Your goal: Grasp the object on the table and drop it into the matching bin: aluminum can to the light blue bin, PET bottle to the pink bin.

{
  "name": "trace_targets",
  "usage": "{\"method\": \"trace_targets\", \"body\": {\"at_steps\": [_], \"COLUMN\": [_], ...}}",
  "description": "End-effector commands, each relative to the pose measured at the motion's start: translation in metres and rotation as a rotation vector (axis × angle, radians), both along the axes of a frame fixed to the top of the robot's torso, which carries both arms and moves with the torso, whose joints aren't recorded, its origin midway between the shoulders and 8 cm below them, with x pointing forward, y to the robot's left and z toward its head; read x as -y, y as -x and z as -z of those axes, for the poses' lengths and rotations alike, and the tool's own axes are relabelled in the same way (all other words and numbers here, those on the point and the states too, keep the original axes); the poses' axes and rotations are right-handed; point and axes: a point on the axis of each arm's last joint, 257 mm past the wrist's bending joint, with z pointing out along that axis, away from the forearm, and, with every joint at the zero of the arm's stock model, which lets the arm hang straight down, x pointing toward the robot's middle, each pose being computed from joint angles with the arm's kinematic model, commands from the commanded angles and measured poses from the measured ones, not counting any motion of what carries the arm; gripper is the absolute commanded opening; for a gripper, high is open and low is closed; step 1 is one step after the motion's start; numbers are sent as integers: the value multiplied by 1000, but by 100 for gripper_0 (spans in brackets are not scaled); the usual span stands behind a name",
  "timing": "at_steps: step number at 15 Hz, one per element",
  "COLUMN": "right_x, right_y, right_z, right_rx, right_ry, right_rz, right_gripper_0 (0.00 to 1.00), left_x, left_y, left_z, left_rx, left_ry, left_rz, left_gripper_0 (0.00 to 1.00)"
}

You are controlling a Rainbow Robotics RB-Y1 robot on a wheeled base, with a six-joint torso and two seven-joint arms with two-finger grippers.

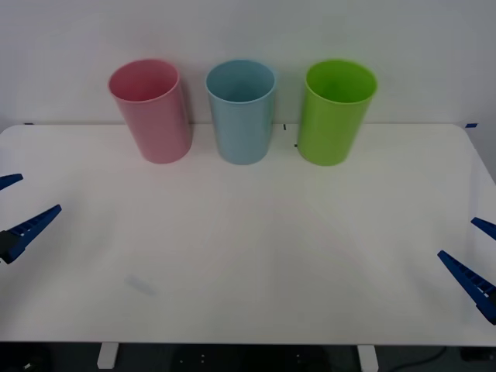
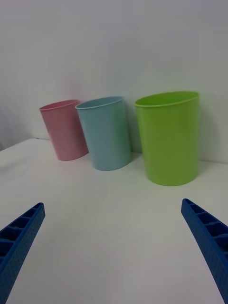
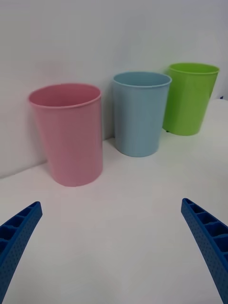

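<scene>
I see my left gripper (image 1: pixel 17 203) at the desk's (image 1: pixel 248 256) left edge and my right gripper (image 1: pixel 474 252) at its right edge, both spread wide, holding and touching nothing. Along the far edge stand the pink bin (image 1: pixel 151 110), the light blue bin (image 1: pixel 242 110) beside it, then a lime green bin (image 1: pixel 337 111), all upright.

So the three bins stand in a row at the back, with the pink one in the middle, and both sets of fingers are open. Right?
Not quite: the blue bin is in the middle, as the front view shows. The pink bin stands at the left end.
</scene>
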Motion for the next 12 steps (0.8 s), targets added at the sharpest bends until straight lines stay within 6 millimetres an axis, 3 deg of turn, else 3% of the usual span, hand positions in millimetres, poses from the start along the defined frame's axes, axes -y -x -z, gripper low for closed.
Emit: {"method": "trace_targets", "body": {"at_steps": [1,5,12], "right_x": [0,0,0], "right_y": [0,0,0], "right_z": [0,0,0], "right_rx": [0,0,0], "right_ry": [0,0,0], "right_rz": [0,0,0], "right_gripper_0": [100,100,100], "left_x": [-15,-18,-11], "left_y": [18,32,33], "left_z": [7,12,14], "left_rx": [-25,-47,-58], "left_ry": [22,84,115], "left_rz": [-30,-41,-27], "left_gripper_0": [100,100,100]}}
